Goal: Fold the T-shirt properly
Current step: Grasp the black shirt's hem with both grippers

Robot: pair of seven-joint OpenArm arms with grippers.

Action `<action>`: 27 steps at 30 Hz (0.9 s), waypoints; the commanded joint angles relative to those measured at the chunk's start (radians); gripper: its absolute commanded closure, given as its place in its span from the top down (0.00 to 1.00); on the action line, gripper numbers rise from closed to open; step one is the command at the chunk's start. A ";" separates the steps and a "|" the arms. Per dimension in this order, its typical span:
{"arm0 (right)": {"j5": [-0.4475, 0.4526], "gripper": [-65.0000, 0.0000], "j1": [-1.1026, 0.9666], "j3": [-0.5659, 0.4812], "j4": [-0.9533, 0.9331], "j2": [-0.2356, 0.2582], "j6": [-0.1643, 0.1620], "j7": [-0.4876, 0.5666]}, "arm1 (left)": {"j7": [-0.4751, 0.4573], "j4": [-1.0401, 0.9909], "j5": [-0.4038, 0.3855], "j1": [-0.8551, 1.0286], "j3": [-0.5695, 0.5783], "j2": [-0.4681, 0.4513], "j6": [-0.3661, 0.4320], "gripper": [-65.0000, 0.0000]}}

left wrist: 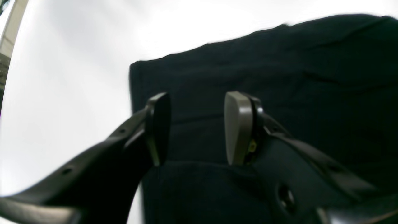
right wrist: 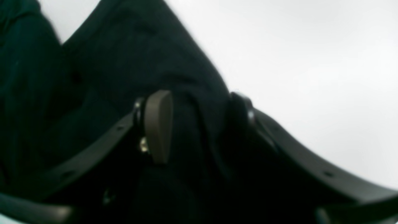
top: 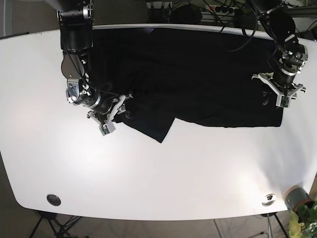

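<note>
Shirt (top: pixel 198 79) spread across the far desk (top: pixel 158 168). Left gripper (left wrist: pixel 197 127) and right gripper (right wrist: pixel 199 124), both released, straddle opposite edges; next, clench on cloth to begin folding.

A white table (top: pixel 158 173) carries a black disc (top: pixel 53 200) and silver knob (top: pixel 269 199).

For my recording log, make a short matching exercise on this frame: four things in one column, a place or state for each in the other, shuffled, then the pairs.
Things:
1. T-shirt
2. left claw
3. right claw
4. table

Places or states:
A. open, at the shirt's edge on the base view's right
B. white, bare along the near side
C. black, spread across the far half
D. open, astride a raised fold of cloth on the base view's left

Pairs: 1-C, 2-A, 3-D, 4-B
</note>
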 commanded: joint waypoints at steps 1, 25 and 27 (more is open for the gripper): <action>-0.009 0.46 0.008 -0.001 0.022 -0.009 0.004 -0.036 | -0.021 -0.005 0.014 -0.027 -0.003 -0.016 0.004 0.40; -0.010 0.04 0.000 0.003 0.068 -0.010 0.004 -0.036 | 0.108 -0.462 0.049 -0.438 0.024 -0.135 0.297 0.79; -0.010 0.04 0.000 0.003 0.069 -0.013 0.004 -0.037 | 0.108 -0.548 0.049 -0.486 0.043 -0.156 0.297 0.79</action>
